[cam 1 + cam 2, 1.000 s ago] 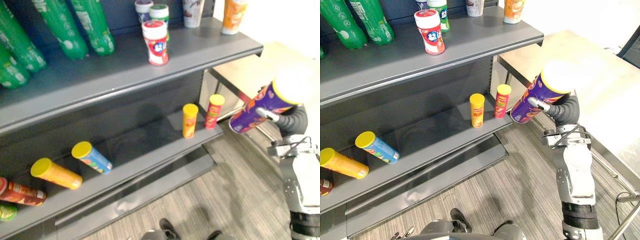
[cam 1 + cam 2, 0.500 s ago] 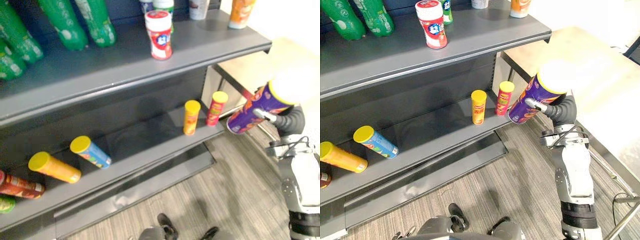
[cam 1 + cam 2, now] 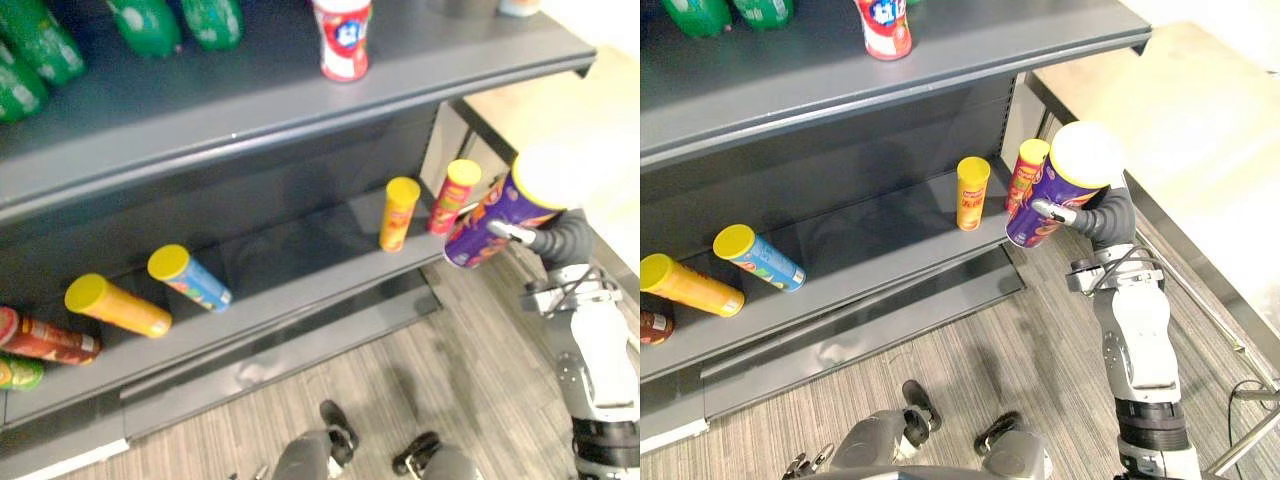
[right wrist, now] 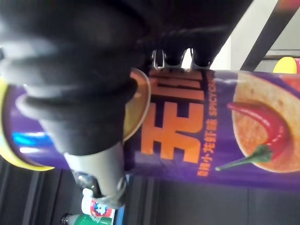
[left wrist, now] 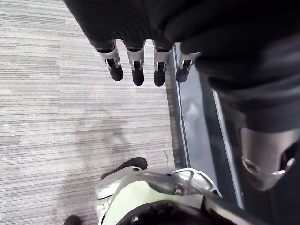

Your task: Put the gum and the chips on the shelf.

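While gripping the purple chips can (image 3: 1052,198) with the right hand (image 3: 1087,217) curled round it, holds the can slanted, lid up, bottom aimed left at the lower shelf (image 3: 870,250) just beside the small red can (image 3: 1023,182), with the left hand (image 5: 137,62) hanging loose and open.

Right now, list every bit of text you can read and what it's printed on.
"SPICY", then letters I cannot make out: on the purple chips can held in the right robot hand, beside large orange Chinese characters.
Labels on the small cans on the lower shelf and the red-and-white tub above: too small to read.
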